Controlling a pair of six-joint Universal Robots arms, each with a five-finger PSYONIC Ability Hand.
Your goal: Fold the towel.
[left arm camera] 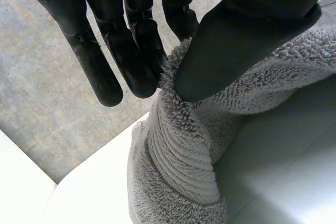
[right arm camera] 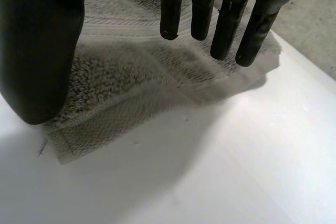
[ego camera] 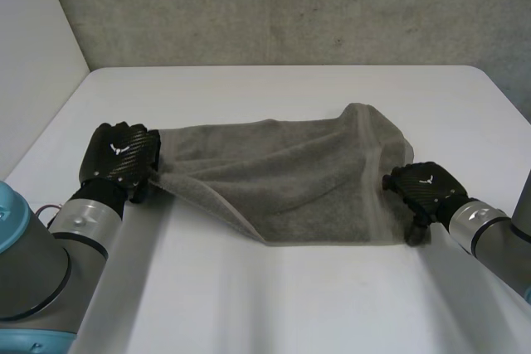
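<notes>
We take this for a robotics lab or test cell, not a home. A plain white table with rounded corners (ego camera: 274, 304) stands before a rough, bare grey concrete wall (ego camera: 290, 6) and a blank white side wall (ego camera: 33, 47). A grey-jointed, light-blue-capped left robot arm (ego camera: 50, 246) and a matching right robot arm (ego camera: 489, 234) reach over it.

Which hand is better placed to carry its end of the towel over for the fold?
Left, probably. The left hand pinches one end of the grey towel between thumb and fingers, raised off the white table. The right hand rests at the opposite edge, fingers straight, gripping nothing.
</notes>
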